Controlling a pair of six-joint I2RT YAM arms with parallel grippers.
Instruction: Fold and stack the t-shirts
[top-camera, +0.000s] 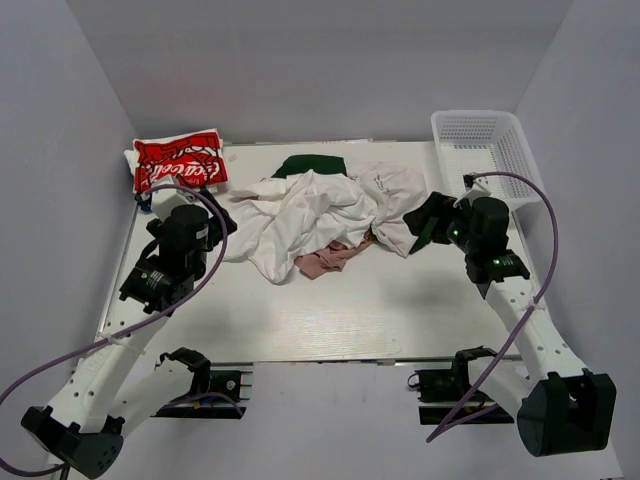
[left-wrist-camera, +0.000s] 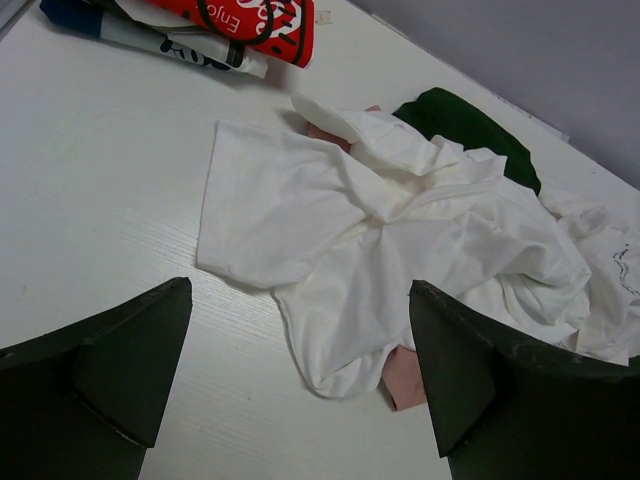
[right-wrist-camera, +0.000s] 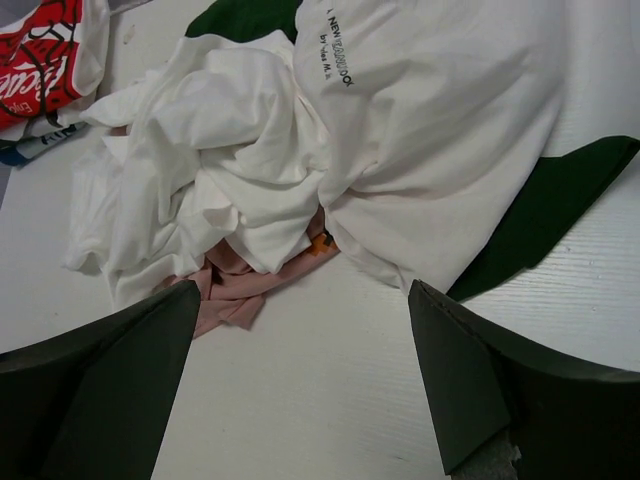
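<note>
A heap of crumpled t-shirts lies mid-table: white ones (top-camera: 305, 215) on top, a dusty-pink one (top-camera: 330, 258) poking out at the near side, a dark green one (top-camera: 312, 164) behind. A folded red shirt with white script (top-camera: 180, 160) lies at the far left on other folded cloth. My left gripper (top-camera: 215, 222) is open and empty just left of the heap; in its wrist view the white shirt (left-wrist-camera: 350, 250) lies ahead of the fingers. My right gripper (top-camera: 428, 218) is open and empty at the heap's right edge, with white (right-wrist-camera: 440, 130), pink (right-wrist-camera: 235, 290) and green (right-wrist-camera: 545, 210) cloth ahead.
A white plastic lattice basket (top-camera: 488, 150) stands at the far right corner. Grey walls close in the table (top-camera: 330, 310) on three sides. Purple cables run along both arms.
</note>
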